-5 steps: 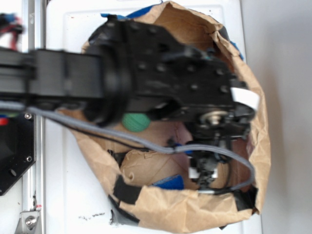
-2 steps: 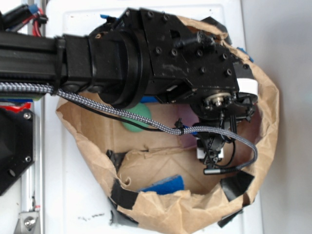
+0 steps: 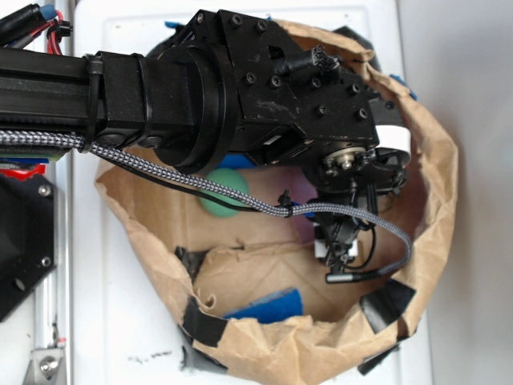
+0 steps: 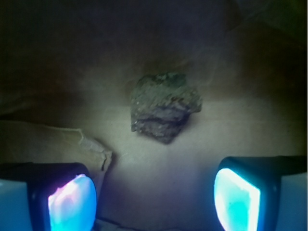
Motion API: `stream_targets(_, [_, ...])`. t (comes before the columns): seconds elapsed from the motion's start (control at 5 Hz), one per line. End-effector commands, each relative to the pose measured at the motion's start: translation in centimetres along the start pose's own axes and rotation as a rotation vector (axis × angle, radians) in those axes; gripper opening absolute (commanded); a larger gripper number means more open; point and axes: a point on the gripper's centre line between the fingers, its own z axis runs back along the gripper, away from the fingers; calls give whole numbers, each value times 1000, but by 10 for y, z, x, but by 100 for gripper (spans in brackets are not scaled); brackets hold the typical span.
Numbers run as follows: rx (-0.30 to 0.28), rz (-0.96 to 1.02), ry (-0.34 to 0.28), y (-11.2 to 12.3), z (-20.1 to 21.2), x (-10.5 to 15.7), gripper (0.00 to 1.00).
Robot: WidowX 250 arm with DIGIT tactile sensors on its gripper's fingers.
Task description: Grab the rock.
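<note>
The rock point(image 4: 164, 107), a rough dark lump with lighter flecks, lies on brown paper in the wrist view, above and between my two glowing pads point(image 4: 72, 202). My gripper point(image 4: 154, 199) is open, with only bare paper between the pads. The rock sits a short way ahead of the fingertips, apart from both. In the exterior view the arm covers the rock; my gripper point(image 3: 337, 249) hangs inside the crumpled brown paper bag point(image 3: 433, 200).
A green ball point(image 3: 222, 196) rests on the bag floor left of the gripper, half under the arm. A blue object point(image 3: 268, 305) lies near the bag's front wall. A raised paper fold point(image 4: 72, 139) lies left of the rock. Cables point(image 3: 240, 196) trail across the bag.
The arm has shifted slightly left and deeper into the bag since the earlier frames; the gripper sits a little upper-left in the picture. The bag has spread and changed shape.
</note>
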Motion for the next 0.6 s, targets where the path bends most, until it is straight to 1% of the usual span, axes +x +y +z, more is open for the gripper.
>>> stream_targets(0.0, [-11,13,-43,-3,7,7,100])
stream_targets(0.4, [-6,75,-65,7,4,20,100])
